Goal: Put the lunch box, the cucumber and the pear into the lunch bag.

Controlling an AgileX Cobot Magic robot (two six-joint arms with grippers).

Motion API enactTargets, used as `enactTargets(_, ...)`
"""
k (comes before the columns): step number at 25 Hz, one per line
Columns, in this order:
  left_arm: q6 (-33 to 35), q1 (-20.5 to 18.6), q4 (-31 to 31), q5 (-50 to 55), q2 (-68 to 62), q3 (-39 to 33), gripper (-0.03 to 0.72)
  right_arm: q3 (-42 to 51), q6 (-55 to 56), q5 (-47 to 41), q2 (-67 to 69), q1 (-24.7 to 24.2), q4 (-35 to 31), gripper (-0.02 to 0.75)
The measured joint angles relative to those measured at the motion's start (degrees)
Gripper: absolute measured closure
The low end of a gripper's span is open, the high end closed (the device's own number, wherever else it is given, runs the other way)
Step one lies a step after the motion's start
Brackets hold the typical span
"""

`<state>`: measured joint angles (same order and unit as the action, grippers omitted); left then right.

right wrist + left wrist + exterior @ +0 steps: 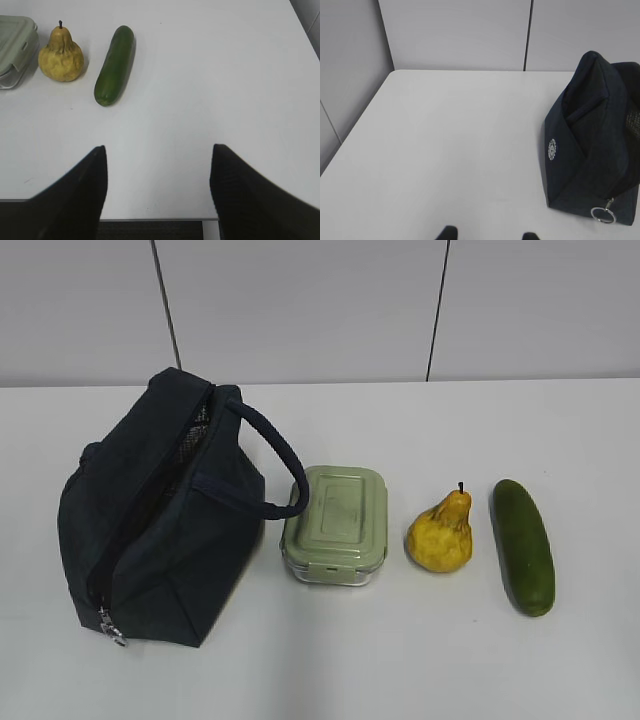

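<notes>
The navy lunch bag [160,510] stands at the left with its top zipper open and its loop handle leaning toward the lunch box [336,524], which has a sage-green lid. The yellow pear [441,533] lies to the right of the box, and the dark green cucumber [523,545] lies to the right of the pear. Neither gripper shows in the exterior view. My left gripper [487,234] is open and empty over bare table, left of the bag [592,145]. My right gripper [157,150] is open and empty near the table's front edge, with the cucumber [114,65], pear [60,52] and box [15,50] ahead on the left.
A white table [400,660] holds everything. Grey wall panels stand behind it. The table's left edge [350,135] shows in the left wrist view and its front edge [160,219] in the right wrist view. A metal zip-pull ring [603,215] hangs at the bag's near corner.
</notes>
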<state>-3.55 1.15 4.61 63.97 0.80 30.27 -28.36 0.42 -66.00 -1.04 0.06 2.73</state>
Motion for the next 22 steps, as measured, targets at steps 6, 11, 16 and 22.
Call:
enactTargets(6,0.0,0.0,0.0,0.0,0.0,0.0,0.446,0.0,0.0,0.0,0.0,0.0,0.0,0.241)
enactTargets(11,0.0,0.0,0.0,0.0,0.0,0.0,0.446,0.0,0.0,0.0,0.0,0.0,0.0,0.241)
enactTargets(16,0.0,0.0,0.0,0.0,0.0,0.0,0.446,0.0,0.0,0.0,0.0,0.0,0.0,0.241)
enactTargets(22,0.0,0.0,0.1,0.0,0.0,0.0,0.446,0.0,0.0,0.0,0.0,0.0,0.0,0.241)
